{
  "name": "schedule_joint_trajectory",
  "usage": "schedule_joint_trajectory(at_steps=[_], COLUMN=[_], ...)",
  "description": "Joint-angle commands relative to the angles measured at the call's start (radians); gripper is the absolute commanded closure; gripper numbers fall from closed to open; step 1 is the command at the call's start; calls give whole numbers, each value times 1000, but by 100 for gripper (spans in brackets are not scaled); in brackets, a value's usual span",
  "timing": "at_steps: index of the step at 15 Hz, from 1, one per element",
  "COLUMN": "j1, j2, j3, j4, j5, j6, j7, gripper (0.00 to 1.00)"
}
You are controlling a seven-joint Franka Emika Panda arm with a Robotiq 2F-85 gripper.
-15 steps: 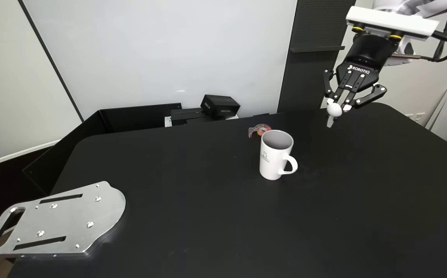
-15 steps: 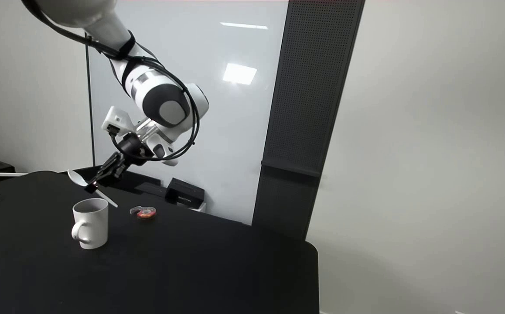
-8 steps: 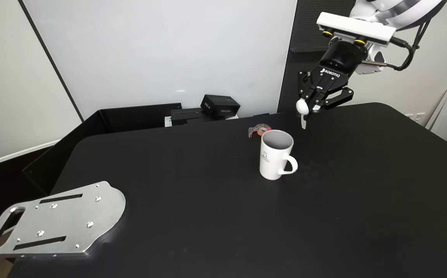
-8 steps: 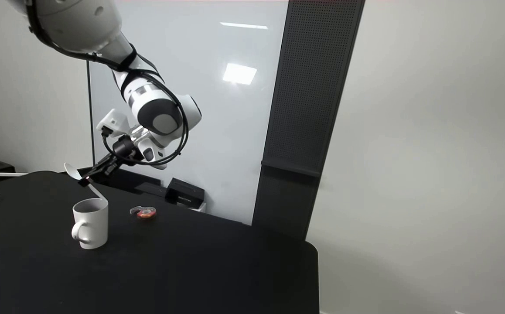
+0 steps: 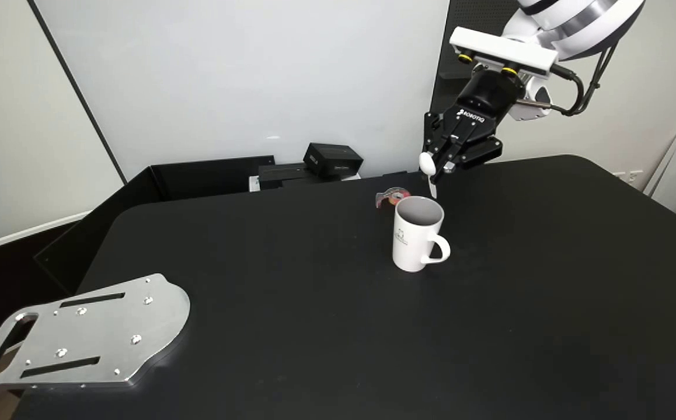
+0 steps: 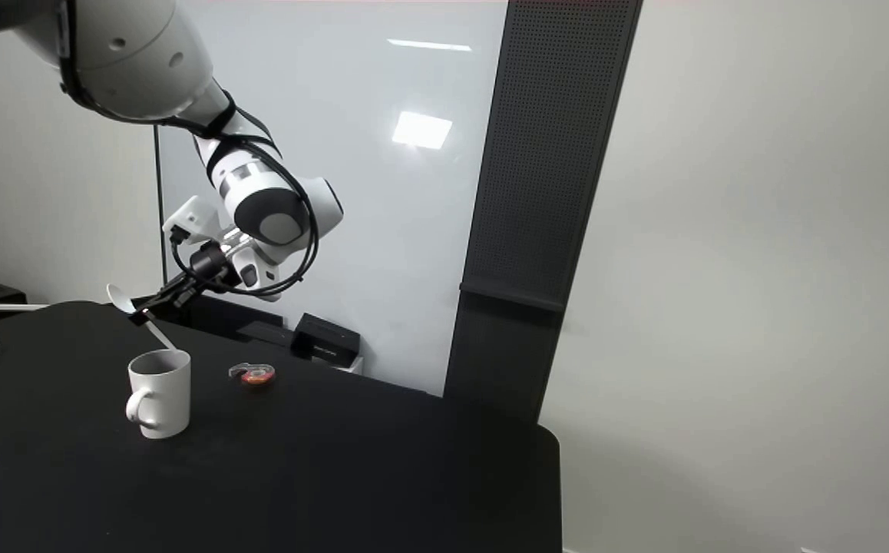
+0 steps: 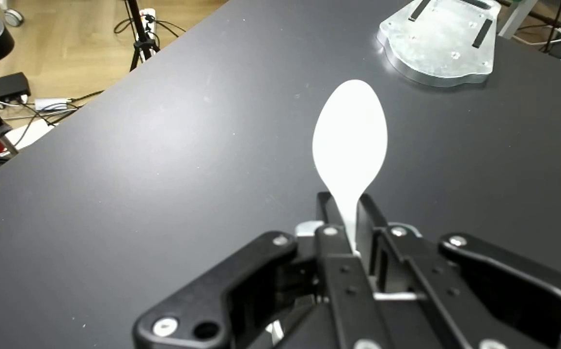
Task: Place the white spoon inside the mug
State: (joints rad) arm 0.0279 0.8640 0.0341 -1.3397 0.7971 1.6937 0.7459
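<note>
The white spoon (image 5: 427, 164) is held by my gripper (image 5: 439, 170), which is shut on its neck. Its bowl points up and its handle slants down; it also shows in an exterior view (image 6: 120, 298) and in the wrist view (image 7: 350, 135). In the wrist view my gripper (image 7: 346, 206) has the spoon between its fingertips. The white mug (image 5: 411, 245) stands upright on the table, its handle to one side; it also shows in an exterior view (image 6: 162, 399). The handle's tip appears close to the mug's rim; whether above or behind it, I cannot tell. The mug is out of the wrist view.
A clear and orange tape dispenser (image 5: 395, 195) lies close behind the mug. A silver metal plate (image 5: 110, 326) lies at the table's edge, also in the wrist view (image 7: 440, 43). A black box (image 5: 332, 160) stands beyond the back edge of the black table (image 5: 291, 326).
My gripper has moved with the spoon toward the mug, leftward in both exterior views. The spoon's handle tip is now near the rim. The mug has not moved.
</note>
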Motion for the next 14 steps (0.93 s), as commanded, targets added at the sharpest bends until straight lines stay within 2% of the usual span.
schedule_joint_trajectory(at_steps=[1,10,11,12,14], j1=[-2,-13,-9,-7,-2], j2=[61,164,161,154,129], j3=[12,18,16,15,10], j4=[82,119,122,123,128], j5=[24,32,25,23,13], j6=[-20,-27,-20,-13,-3], j7=[45,10,0,-9,-26], gripper=[97,97,62,60,49])
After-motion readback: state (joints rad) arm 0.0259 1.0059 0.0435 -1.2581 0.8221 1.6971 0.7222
